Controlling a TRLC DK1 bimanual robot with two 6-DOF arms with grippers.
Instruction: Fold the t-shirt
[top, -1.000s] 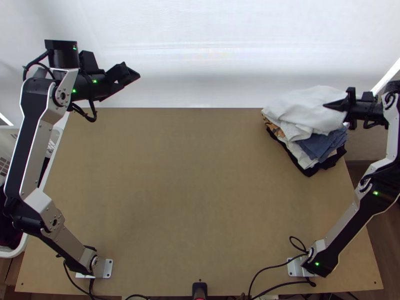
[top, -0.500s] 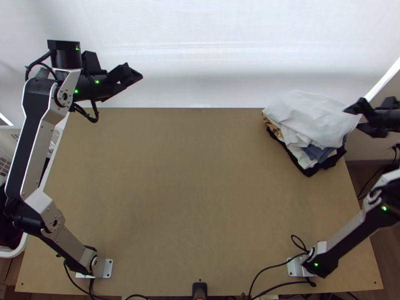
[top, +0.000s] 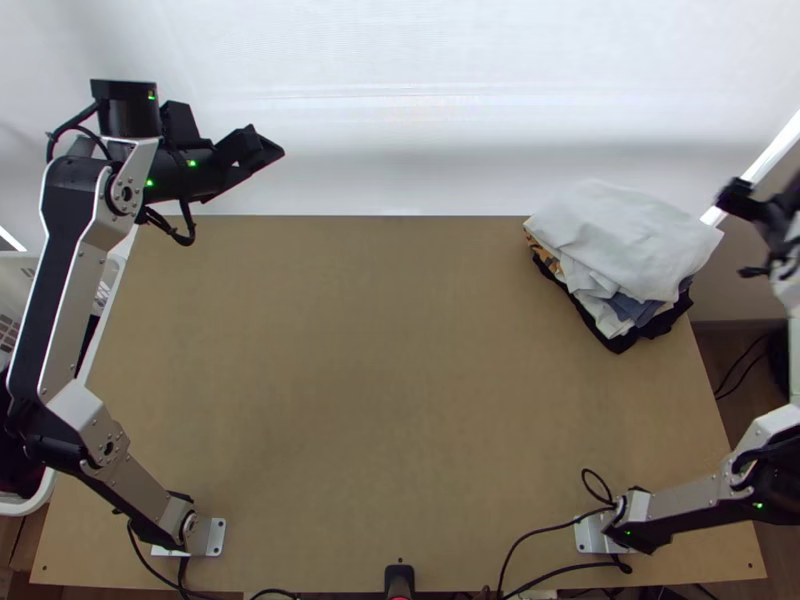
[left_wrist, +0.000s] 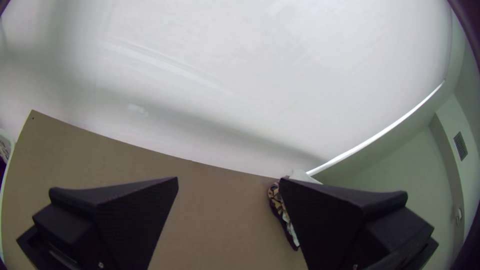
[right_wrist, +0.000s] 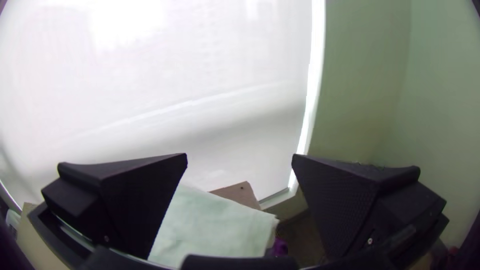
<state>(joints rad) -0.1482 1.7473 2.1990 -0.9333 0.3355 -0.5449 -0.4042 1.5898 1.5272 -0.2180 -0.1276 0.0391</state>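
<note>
"One question: does the left pincer (left_wrist: 228, 178) or right pincer (right_wrist: 240, 155) hold anything?"

"No, both gape wide, empty. The white t-shirt (top: 630, 235) lies folded atop the pile (top: 640, 312), at the counter's (top: 400, 400) far right."

"Best finish?"

"I'd leave it flat and swing the right pincer outward, lest a tip snag its edge."

"Poses?"

"Right arm (top: 685, 500) bent out past the side; left arm (top: 50, 280) stretched far left."

We take this for a robot lab or test corner, perhaps in a home: two arms (top: 62, 290) are based at the desk (top: 400, 350), lower left and lower right. We see a white blind (top: 400, 60) across the top, wood floor (top: 733, 405) at lower right, a basket (top: 30, 508) at lower left.
</note>
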